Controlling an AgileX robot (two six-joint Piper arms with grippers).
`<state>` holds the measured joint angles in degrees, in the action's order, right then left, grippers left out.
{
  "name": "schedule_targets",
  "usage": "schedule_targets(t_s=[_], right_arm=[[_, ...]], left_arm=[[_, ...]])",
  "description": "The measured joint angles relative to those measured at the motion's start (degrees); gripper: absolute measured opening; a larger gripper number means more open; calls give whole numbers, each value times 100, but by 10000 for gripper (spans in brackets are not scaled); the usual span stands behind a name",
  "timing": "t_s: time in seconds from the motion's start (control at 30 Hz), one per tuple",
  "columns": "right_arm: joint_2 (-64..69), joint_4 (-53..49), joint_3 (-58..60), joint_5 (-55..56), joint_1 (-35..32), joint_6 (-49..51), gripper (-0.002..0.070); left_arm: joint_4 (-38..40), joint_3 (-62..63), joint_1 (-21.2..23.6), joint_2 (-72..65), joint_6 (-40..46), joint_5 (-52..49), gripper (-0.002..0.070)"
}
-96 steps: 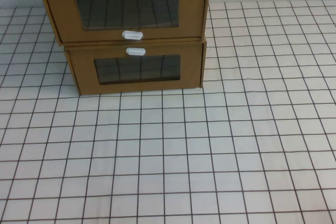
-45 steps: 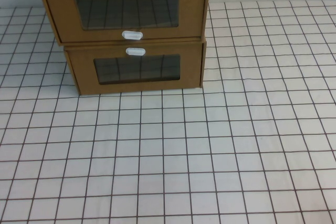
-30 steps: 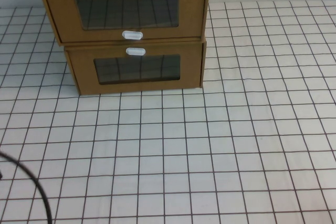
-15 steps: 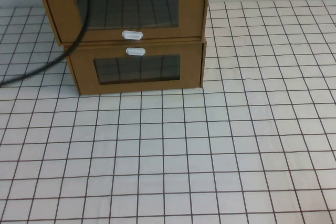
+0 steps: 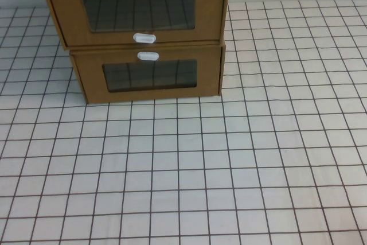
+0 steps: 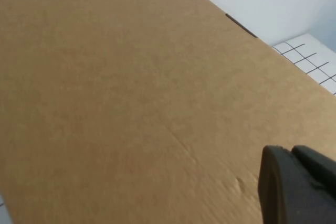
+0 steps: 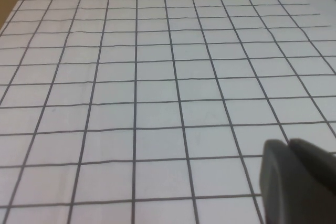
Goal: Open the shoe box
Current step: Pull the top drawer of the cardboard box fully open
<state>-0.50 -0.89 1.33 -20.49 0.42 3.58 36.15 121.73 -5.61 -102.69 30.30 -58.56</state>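
Nothing had been opened: the top box [image 5: 209, 10] was seen just below the closed, empty left end effector [image 6: 295, 192], only worktop [image 7: 157, 103] below the closed right end effector [image 7: 294, 182].

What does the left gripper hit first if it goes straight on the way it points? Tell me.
The left gripper, above the upper shoe box, would likely meet that box's cardboard top first, though how far off is unclear. The right gripper is over the gridded table.
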Motion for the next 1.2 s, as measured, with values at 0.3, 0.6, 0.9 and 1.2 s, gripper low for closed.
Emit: schedule_targets(t_s=[0.3, 0.6, 0.9, 1.2], right_arm=[[0, -29, 0, 0, 0, 0, -13], [0, 128, 0, 300, 0, 0, -14], [0, 2572, 0, 1336, 0, 0, -13], [0, 4058, -195, 1144, 0, 87, -13]], left_arm=[[11, 647, -294, -980, 151, 21, -4], [-69, 689, -413, -1479, 245, 293, -4], [-79, 861, -413, -1627, 258, 347, -4], [-68, 868, -413, -1627, 248, 307, -4]])
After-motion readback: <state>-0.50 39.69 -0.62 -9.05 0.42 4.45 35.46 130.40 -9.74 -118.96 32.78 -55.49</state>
